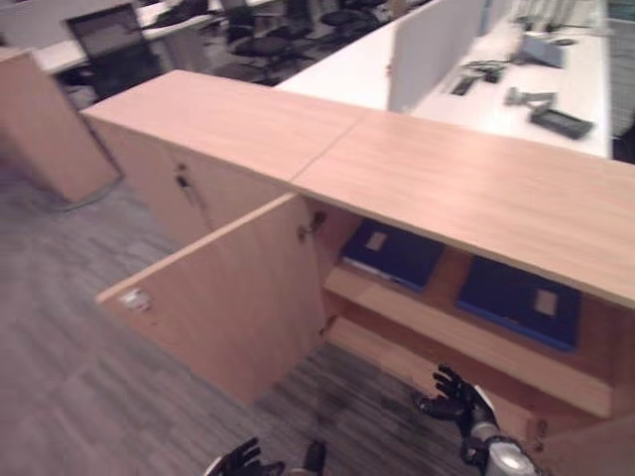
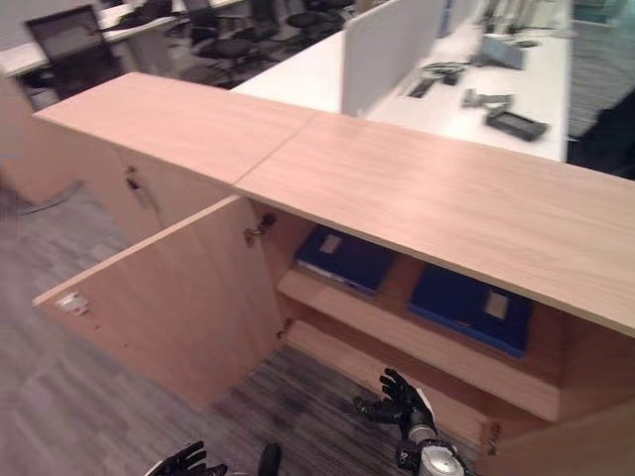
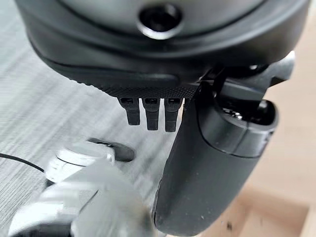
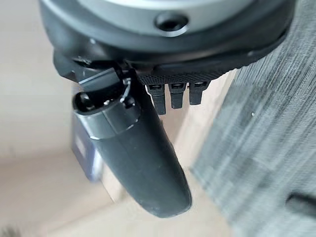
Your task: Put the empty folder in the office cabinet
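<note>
Two blue folders (image 1: 397,253) already lie flat on the cabinet shelf (image 1: 466,332), its door (image 1: 228,307) swung open; both robot hands, right (image 1: 454,397) and left (image 1: 238,461), hang low, fingers loosely spread, holding nothing.

office: desks (image 1: 556,69), swivel chairs (image 1: 260,45) (wood cabinet (image 1: 446,188) in front)

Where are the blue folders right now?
Both blue folders lie on the open cabinet's upper shelf: one folder near the open door, the other folder to its right, above the open right hand.
</note>
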Motion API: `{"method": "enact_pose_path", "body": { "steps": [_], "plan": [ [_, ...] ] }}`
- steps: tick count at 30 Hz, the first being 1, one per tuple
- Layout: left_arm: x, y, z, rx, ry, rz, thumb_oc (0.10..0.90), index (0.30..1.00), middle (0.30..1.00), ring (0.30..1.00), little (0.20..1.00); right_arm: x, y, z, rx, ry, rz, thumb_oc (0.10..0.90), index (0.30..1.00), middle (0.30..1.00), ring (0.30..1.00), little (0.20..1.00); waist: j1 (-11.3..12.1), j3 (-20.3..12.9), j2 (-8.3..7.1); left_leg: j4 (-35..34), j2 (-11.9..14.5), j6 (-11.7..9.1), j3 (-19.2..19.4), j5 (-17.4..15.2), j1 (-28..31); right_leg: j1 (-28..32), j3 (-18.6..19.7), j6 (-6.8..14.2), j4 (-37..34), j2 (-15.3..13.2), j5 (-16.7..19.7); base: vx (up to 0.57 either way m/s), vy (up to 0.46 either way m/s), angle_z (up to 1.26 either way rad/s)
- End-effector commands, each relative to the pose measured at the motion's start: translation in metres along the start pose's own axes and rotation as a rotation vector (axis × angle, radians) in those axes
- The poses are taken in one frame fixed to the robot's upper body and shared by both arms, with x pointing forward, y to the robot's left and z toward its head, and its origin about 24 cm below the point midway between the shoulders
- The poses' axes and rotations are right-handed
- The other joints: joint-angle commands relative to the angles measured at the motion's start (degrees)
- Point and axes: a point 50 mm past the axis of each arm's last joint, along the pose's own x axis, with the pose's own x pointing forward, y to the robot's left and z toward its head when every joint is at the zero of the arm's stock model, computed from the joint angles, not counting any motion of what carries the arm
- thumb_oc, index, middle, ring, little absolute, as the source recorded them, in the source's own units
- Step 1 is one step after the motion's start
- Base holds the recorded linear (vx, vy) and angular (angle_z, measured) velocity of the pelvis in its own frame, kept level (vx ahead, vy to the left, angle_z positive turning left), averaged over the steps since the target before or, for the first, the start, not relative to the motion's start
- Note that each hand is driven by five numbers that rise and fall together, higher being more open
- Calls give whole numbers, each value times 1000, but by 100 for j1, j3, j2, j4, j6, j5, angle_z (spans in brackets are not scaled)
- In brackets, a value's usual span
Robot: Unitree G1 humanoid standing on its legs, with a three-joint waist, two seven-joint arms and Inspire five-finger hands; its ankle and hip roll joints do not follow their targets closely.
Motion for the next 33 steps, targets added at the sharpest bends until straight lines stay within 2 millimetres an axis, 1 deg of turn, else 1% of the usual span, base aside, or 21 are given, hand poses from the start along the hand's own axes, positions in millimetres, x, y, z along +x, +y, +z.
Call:
{"method": "enact_pose_path", "body": {
  "steps": [1, 3, 5, 6, 9, 11, 12, 13, 14, 15, 16, 17, 18, 19, 20, 21, 22, 23, 24, 27, 33],
  "plan": [
    [6, 8, 34, 58, -111, 18, 800, 900, 900, 900, 900, 21, 21, 81, -53, -305, 83, 800, 900, 900, 900, 900, -125, 224, -225, 695, 348, -293, -80, -493, 463, -324, 306, 286, 613, -316, -490, -131, 121, 36],
    [6, 8, 35, 77, -110, 26, 800, 900, 900, 900, 900, 21, 23, 83, -61, -314, 87, 800, 900, 900, 900, 900, -190, 203, -240, 897, 462, -367, -75, -562, 672, -355, 53, 234, 759, -399, -514, -75, 128, 71],
    [7, 5, 33, 77, -103, 12, 800, 900, 900, 900, 900, 20, 22, 82, -51, -312, 82, 800, 900, 900, 900, 900, -226, 157, -196, 826, 485, -381, -68, -691, 810, -279, 29, 299, 792, -367, -595, 74, 104, 84],
    [5, 5, 26, 90, -78, 11, 800, 900, 900, 900, 900, 19, 23, 79, -59, -298, 85, 800, 900, 900, 900, 900, -218, 49, -169, 499, 330, -305, 50, -862, 958, -282, -7, 358, 839, -415, -493, 55, 157, 75],
    [4, 11, 25, 127, -57, 27, 800, 900, 900, 900, 900, 22, 25, 73, -53, -269, 73, 800, 900, 900, 900, 900, -94, 53, -227, 550, 213, -188, -45, -973, 882, -284, -20, 418, 1083, -541, -462, 39, 219, 60],
    [4, 15, 27, 153, -58, 34, 800, 900, 900, 900, 900, 23, 29, 73, -45, -262, 70, 800, 900, 900, 900, 900, -14, 111, -274, 566, 90, -46, -117, -1073, 854, -377, -58, 486, 1446, -734, -431, -46, 213, 38],
    [3, 17, 29, 167, -61, 36, 800, 900, 900, 900, 900, 24, 32, 74, -35, -266, 72, 800, 900, 900, 900, 900, 41, 154, -327, 545, -38, 81, -56, -988, 792, -501, -229, 487, 1655, -938, -297, -77, 230, 27],
    [3, 18, 28, 170, -58, 36, 800, 900, 900, 900, 900, 24, 35, 72, -26, -260, 79, 800, 900, 900, 900, 900, 72, 161, -325, 500, -110, 156, -78, -1031, 819, -542, -259, 529, 1821, -1042, -239, -69, 247, 23],
    [2, 20, 29, 179, -59, 40, 800, 900, 900, 900, 900, 24, 37, 72, -22, -261, 83, 800, 900, 900, 900, 900, 95, 183, -341, 466, -179, 209, -91, -1055, 850, -580, -246, 602, 1967, -1149, -197, 36, 182, 20],
    [2, 23, 35, 192, -73, 51, 800, 900, 900, 900, 900, 24, 40, 69, 13, -256, 80, 800, 900, 900, 900, 900, 123, 260, -389, 467, -365, 289, -291, -1090, 832, -614, 34, 845, 2181, -1250, 91, 23, 134, 24],
    [2, 23, 35, 192, -74, 51, 800, 900, 900, 900, 900, 24, 40, 70, 13, -256, 80, 800, 900, 900, 900, 900, 125, 264, -396, 470, -373, 294, -290, -1093, 833, -617, 40, 850, 2188, -1259, 90, 7, 82, 34],
    [3, 23, 38, 192, -80, 54, 800, 900, 900, 900, 900, 24, 40, 67, 32, -250, 72, 800, 900, 900, 900, 900, 97, 270, -395, 449, -439, 319, -436, -1038, 781, -697, 337, 902, 2231, -1177, 140, 6, 63, 55],
    [4, 22, 40, 188, -89, 56, 800, 900, 900, 900, 900, 23, 39, 66, 42, -250, 65, 800, 900, 900, 900, 900, 52, 274, -360, 393, -479, 335, -618, -1018, 784, -753, 785, 908, 2263, -955, -10, 21, 97, 70],
    [5, 20, 42, 179, -98, 51, 800, 900, 900, 900, 900, 22, 38, 65, 54, -251, 62, 800, 900, 900, 900, 900, -22, 256, -329, 326, -527, 354, -821, -967, 779, -812, 1271, 883, 2219, -652, -238, 68, 140, 102],
    [7, 15, 49, 172, -120, 34, 800, 900, 900, 900, 900, 20, 34, 62, 67, -249, 53, 800, 900, 900, 900, 900, -155, 231, -264, 217, -634, 394, -1201, -861, 753, -880, 1996, 762, 2043, -55, -755, 87, 122, 130],
    [8, 13, 53, 174, -128, 26, 800, 900, 900, 900, 900, 20, 32, 61, 69, -245, 44, 800, 900, 900, 900, 900, -164, 216, -271, 185, -708, 397, -1335, -840, 746, -816, 2087, 622, 1857, 66, -883, 65, 85, 149],
    [8, 13, 53, 174, -128, 25, 800, 900, 900, 900, 900, 20, 32, 61, 69, -246, 44, 800, 900, 900, 900, 900, -171, 204, -270, 178, -707, 397, -1342, -818, 724, -824, 2078, 621, 1831, 68, -854, 43, -10, 100],
    [9, 13, 54, 184, -133, 24, 800, 900, 900, 900, 900, 20, 32, 61, 70, -248, 46, 800, 900, 900, 900, 900, -139, 154, -321, 162, -785, 403, -1429, -813, 688, -666, 2064, 555, 1553, 78, -873, 60, -105, 109],
    [9, 11, 53, 175, -136, 25, 800, 900, 900, 900, 900, 17, 27, 53, 61, -224, 37, 800, 900, 900, 900, 900, -142, 67, -338, 87, -812, 367, -1556, -792, 718, -428, 2182, 542, 1140, 173, -825, 69, -107, 81],
    [8, 11, 53, 150, -146, 28, 800, 900, 900, 900, 900, 16, 24, 51, 50, -219, 35, 800, 900, 900, 900, 900, -95, 26, -339, 73, -778, 328, -1578, -789, 737, -288, 2193, 537, 923, 129, -724, 49, -83, 85],
    [6, 7, 45, 147, -144, 4, 800, 900, 900, 900, 900, 9, 14, 35, 13, -167, 13, 800, 900, 900, 900, 900, -51, -107, -307, -100, -736, 274, -1673, -743, 888, 42, 2028, 525, 584, 100, -702, 15, -33, 7]
  ]
}}
